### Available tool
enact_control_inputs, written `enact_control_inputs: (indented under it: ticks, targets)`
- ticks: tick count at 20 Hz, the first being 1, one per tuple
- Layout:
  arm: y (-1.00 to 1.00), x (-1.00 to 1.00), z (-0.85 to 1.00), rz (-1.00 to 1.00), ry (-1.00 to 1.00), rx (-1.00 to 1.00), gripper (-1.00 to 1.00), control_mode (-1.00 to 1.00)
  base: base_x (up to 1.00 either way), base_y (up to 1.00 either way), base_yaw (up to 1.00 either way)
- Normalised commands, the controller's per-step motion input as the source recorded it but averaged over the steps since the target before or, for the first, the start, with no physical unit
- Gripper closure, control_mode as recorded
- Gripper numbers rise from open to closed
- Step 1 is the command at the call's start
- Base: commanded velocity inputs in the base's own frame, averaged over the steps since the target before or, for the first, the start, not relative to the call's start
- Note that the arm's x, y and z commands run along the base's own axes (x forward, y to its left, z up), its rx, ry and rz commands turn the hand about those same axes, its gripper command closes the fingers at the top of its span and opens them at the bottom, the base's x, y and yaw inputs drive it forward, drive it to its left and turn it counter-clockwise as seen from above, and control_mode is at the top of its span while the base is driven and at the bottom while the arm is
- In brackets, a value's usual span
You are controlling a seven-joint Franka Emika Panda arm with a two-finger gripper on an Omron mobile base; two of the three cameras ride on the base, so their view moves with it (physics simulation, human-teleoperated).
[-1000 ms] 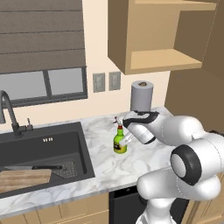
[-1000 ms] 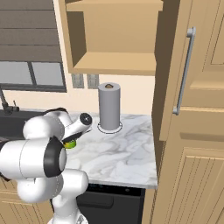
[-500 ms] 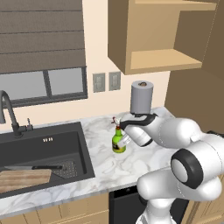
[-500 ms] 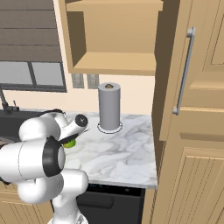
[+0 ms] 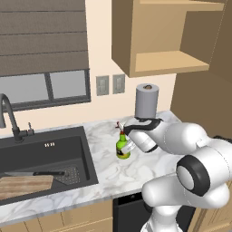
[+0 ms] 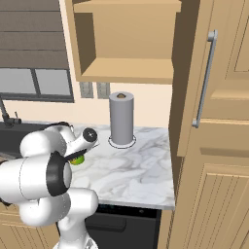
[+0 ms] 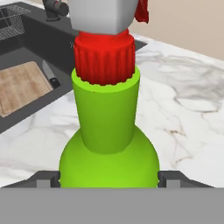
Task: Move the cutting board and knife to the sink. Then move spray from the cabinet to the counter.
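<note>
The green spray (image 5: 122, 148) (image 7: 109, 131) with its red top stands upright on the white marble counter (image 5: 136, 170) (image 6: 131, 165), right of the sink (image 5: 45, 149). My gripper (image 5: 124, 143) (image 7: 109, 179) is shut on the spray, one fingertip (image 7: 48, 178) pressed against each side of its body. A sliver of the green bottle (image 6: 78, 158) peeks out from behind my arm. Down in the black sink lie the wooden cutting board (image 5: 22, 186) (image 7: 22, 89) and the knife (image 5: 31, 173) (image 7: 50, 74). The open cabinet (image 5: 167, 63) (image 6: 126, 68) niche hangs above.
A tall grey paper towel roll (image 5: 147, 100) (image 6: 121, 118) stands just behind my hand near the wall. The gooseneck faucet (image 5: 9, 113) rises at the sink's back left. A tall wooden door with a bar handle (image 6: 209, 78) bounds the counter on the right.
My hand and the spray have shifted slightly left toward the sink; the bottle stays upright in the grip.
</note>
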Motion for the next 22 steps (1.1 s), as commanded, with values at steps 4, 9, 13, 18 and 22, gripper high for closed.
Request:
enact_control_inputs:
  ticks: [4,9,13,18,22]
  targets:
    - [0.0,0.0,0.0,0.0,0.0,0.0,-1.0,-1.0,0.0,0.0,0.0]
    - [0.0,0.0,-0.01,0.0,0.0,0.0,-1.0,-1.0,0.0,0.0,0.0]
    - [0.0,-0.03,-0.09,0.0,0.0,0.0,-1.0,-1.0,0.0,0.0,0.0]
    - [-0.1,-0.03,-0.03,0.0,0.0,0.0,-1.0,-1.0,0.0,0.0,0.0]
    - [-0.22,0.0,0.01,0.0,0.0,0.0,-1.0,-1.0,0.0,0.0,0.0]
